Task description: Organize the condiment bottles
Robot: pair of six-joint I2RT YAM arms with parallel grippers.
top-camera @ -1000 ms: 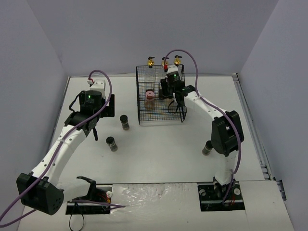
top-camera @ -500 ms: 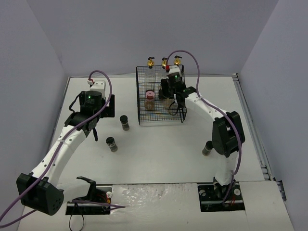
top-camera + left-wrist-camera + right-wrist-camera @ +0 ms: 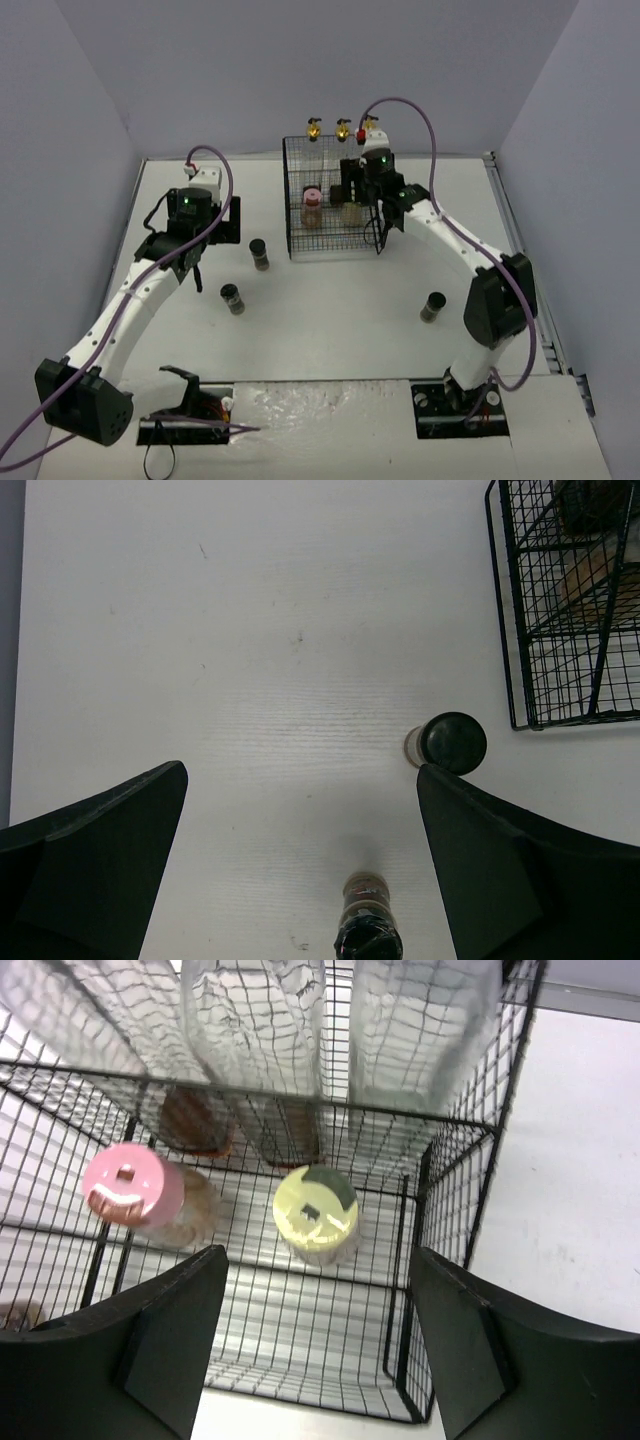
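Stock count, all positions referred to the black wire rack:
- tall clear bottles, gold spouts: 3, in the rack's back row
- squat jars: 2, inside the rack in front of the tall ones; pink-capped jar to the left, cream-yellow-capped jar to the right
- small dark jars, black caps: 3, all outside the rack on the table. Jar A stands near the rack's front-left corner, jar B farther out on the same side, and jar C is off the front-right corner, well apart

Grippers:
- left gripper: jaws spread wide with nothing between them, above the table to the left of the rack; jar A is just beside its right finger
- right gripper: jaws spread and empty, over the rack's front row, with the cream-yellow-capped jar below and between the fingers

Handling (judgement):
- Treat the dark jars as light, rigid and smooth-walled, so likely slippery and easy to topple if you clip the cap
- Come down over each one and close on the round body just under the cap, squarely across it
- The tall bottles look top-heavy and breakable, so take one only at the neck below the spout
- The rack wires will crowd your fingers on the way in, so lower straight down
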